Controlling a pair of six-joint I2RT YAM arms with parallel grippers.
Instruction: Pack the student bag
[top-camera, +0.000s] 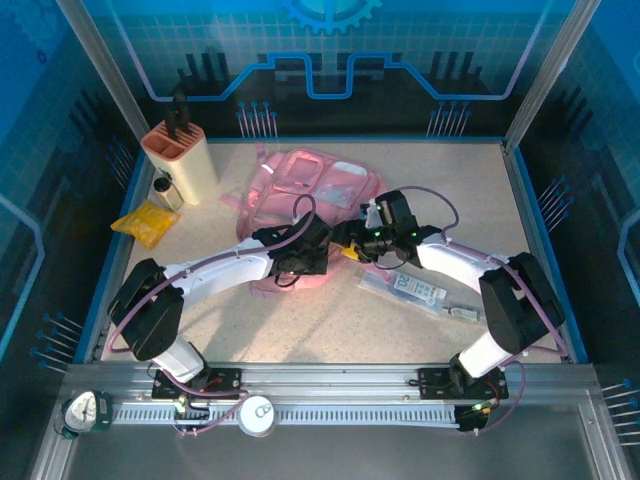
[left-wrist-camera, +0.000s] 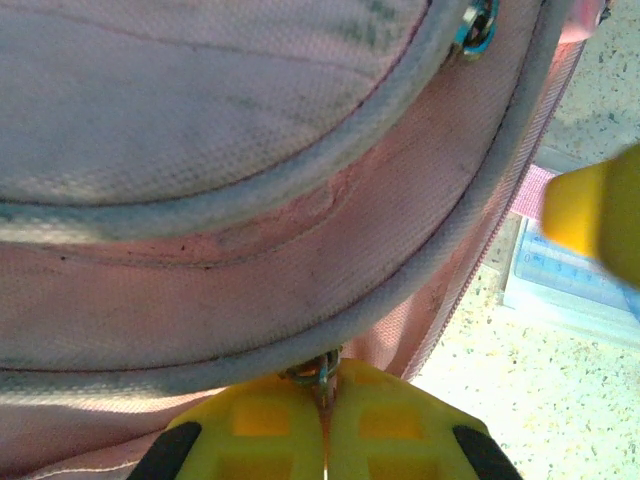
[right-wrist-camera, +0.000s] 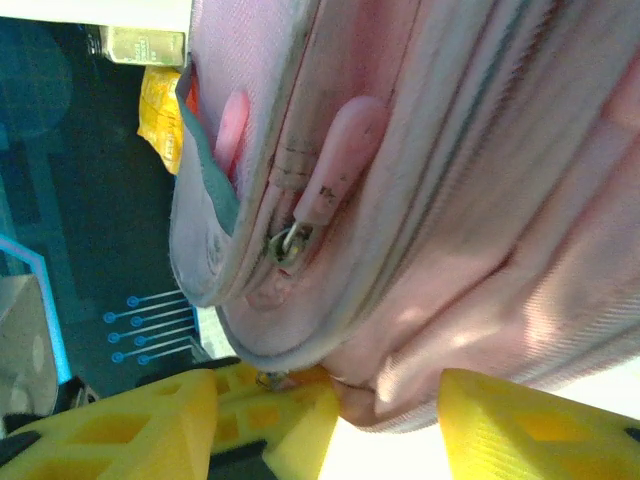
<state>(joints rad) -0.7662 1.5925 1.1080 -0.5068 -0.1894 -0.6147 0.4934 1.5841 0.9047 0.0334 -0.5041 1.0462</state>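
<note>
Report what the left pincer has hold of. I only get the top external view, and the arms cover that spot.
Observer: In the left wrist view, the left pincer is shut on a metal zipper pull at the edge of the student bag.
Operator: Give me the right pincer's jaws.
Observer: In the right wrist view, the right pincer is open, with a bulge of the bag's pink fabric between its jaws.
Operator: Check for another zipper nearby.
Observer: A second slider with a pink tab shows on the bag beyond those jaws.
</note>
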